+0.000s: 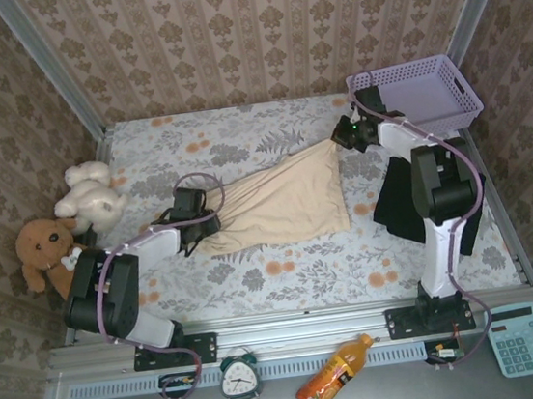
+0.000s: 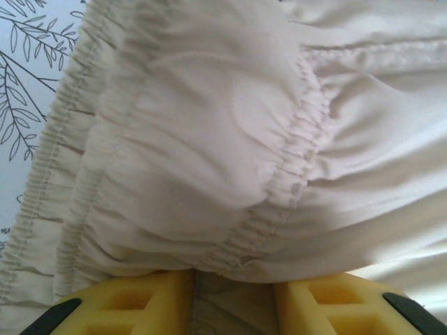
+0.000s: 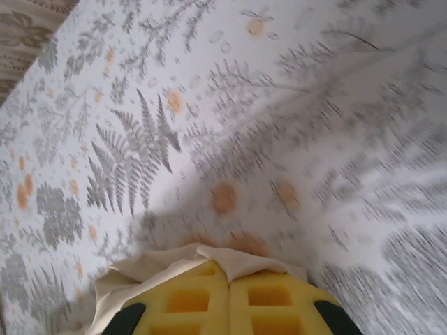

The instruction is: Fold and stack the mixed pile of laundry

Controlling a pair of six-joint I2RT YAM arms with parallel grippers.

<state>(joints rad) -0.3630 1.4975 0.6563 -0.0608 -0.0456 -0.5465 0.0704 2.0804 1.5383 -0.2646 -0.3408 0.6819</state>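
From above, the beige-cream cloth garment (image 1: 282,202) lies stretched across the floral-sheeted counter (image 1: 286,275) between the left gripper (image 1: 205,217) and the right gripper (image 1: 340,140). The black short-sleeved T-shirt (image 1: 394,208) lies by the right arm.

At the left wrist, yellow fingers (image 2: 126,307) clamp the garment's gathered waistband.

At the right wrist, fingers (image 3: 188,300) pinch its corner.

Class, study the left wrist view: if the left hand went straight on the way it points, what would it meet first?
The beige garment: its gathered folds bulge directly ahead of the left hand, cloth lying between its fingers. What lies beyond is hidden.
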